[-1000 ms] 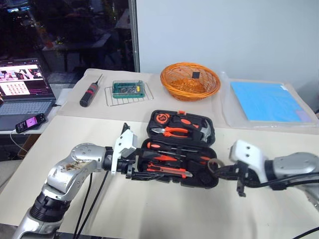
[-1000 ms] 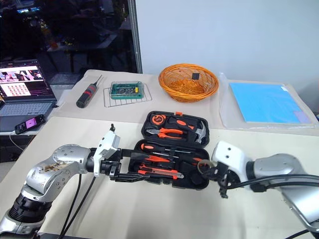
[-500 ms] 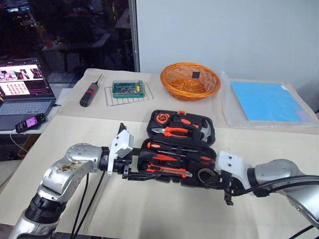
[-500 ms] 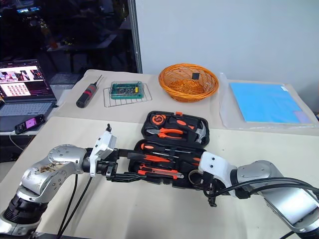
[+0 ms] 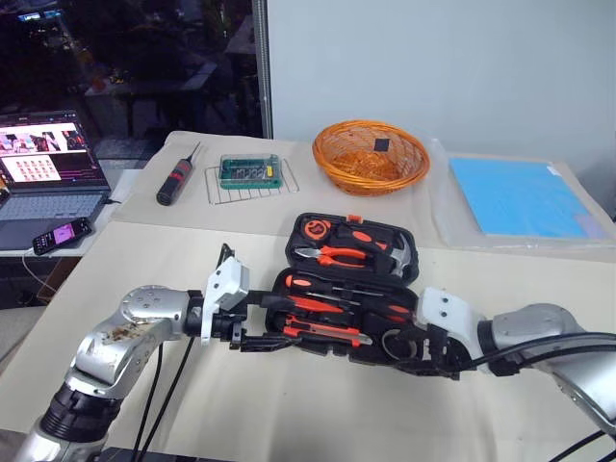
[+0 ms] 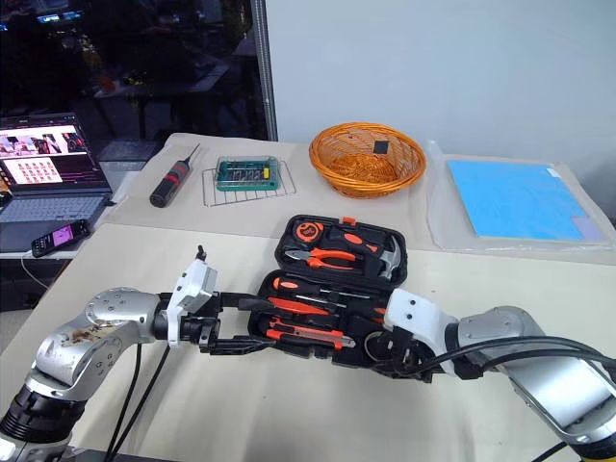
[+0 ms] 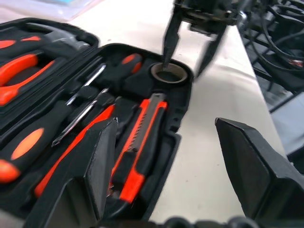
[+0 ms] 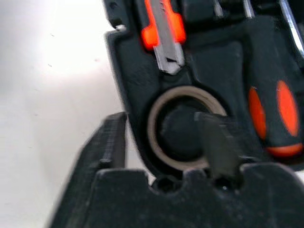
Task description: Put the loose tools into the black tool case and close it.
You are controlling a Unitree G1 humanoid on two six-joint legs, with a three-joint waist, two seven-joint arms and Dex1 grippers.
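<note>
I see the black tool case (image 5: 348,289) open on the beige worktop (image 5: 135,260), a laptop (image 5: 43,178) beside a dark window. Left fingers (image 7: 102,161) and right fingers (image 8: 111,142) both stand apart.

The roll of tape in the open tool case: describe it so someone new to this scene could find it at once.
Start at the open black tool case in the middle of the cream table. In its near half, go to the corner next to the right tool. There a tan ring of tape sits in a round recess, the one round thing among long orange-and-black handles.
</note>
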